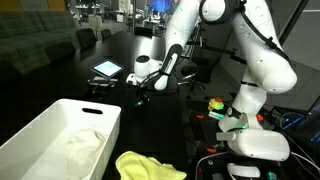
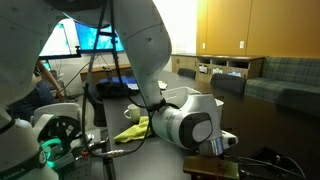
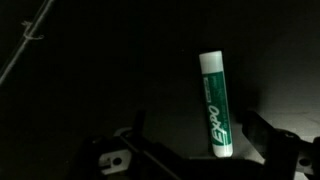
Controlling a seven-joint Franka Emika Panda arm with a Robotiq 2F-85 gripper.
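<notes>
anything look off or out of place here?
Nothing spilled or broken. Two loose items: a yellow cloth lies crumpled beside the white bin, though a second cloth sits inside it, and a green marker lies alone on the dark table below the open gripper. In this dim light, small damage could be missed.

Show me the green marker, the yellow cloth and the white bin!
green marker (image 3: 214, 105), wrist view, mid barrel.
yellow cloth (image 1: 140, 165), in an exterior view, its middle.
white bin (image 1: 88, 104), in an exterior view, far rim.

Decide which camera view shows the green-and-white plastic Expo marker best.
The wrist view: the green-and-white plastic Expo marker lies whole on the dark table, its label readable. In one exterior view it is only a small green spot, and in the other I cannot make it out on the dark surface.
</notes>
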